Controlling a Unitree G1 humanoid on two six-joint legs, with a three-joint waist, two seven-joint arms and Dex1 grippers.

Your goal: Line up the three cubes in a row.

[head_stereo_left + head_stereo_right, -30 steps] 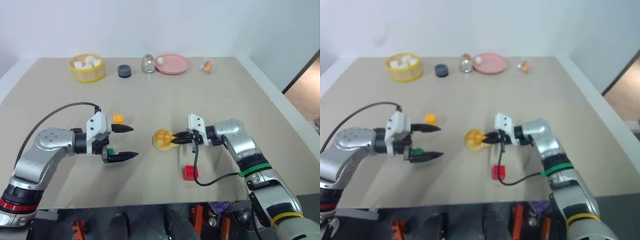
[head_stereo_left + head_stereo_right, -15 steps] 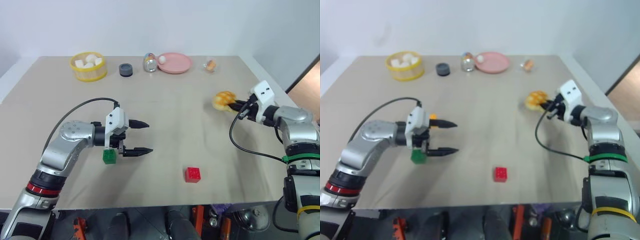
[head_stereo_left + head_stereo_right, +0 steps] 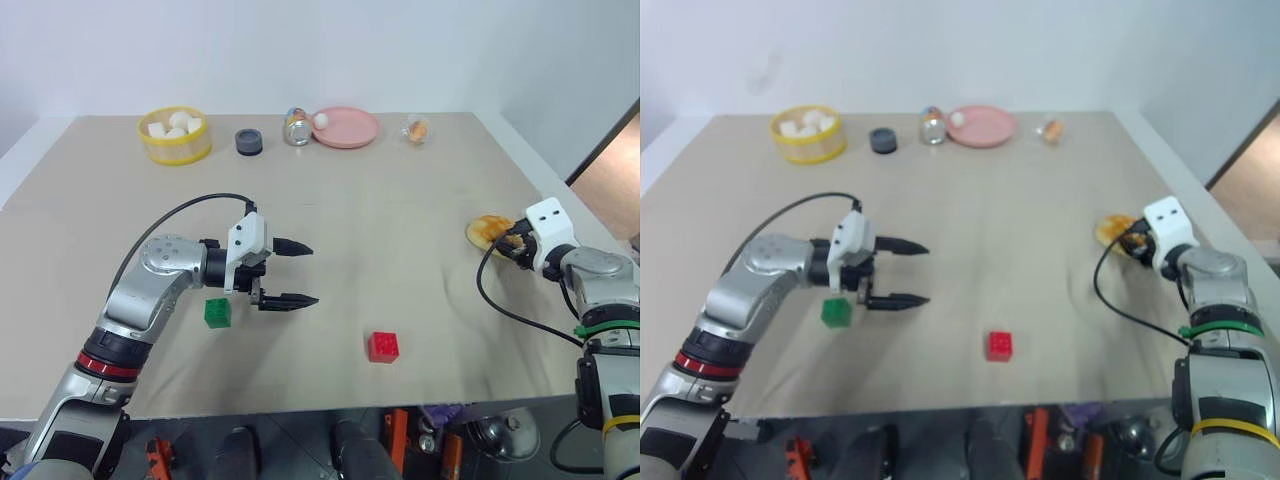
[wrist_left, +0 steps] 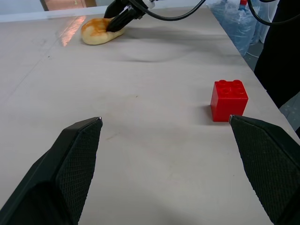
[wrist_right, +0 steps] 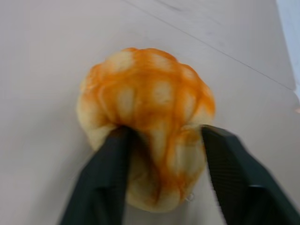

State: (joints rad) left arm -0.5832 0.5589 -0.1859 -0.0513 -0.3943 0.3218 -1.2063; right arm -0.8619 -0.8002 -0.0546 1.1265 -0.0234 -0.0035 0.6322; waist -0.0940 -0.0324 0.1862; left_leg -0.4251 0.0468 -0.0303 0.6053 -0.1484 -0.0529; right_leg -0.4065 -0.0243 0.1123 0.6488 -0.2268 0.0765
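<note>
The left gripper is held wide open over the table at left centre, with the green cube just below-left of it and the red cube lower centre. At the right edge, the right gripper is seen with its fingers spread against the bun's sides.

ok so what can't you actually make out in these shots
- Yellow-orange cube: I cannot tell where it lies. In the eye views the white housing of the open left gripper may be covering it.
- Small orange thing at the table's far edge, eye views: too small to identify.
- Can beside the pink plate, eye views: label too small to read.
- Dark shape, left wrist view: cut off by the picture's edge, so I cannot identify it.
</note>
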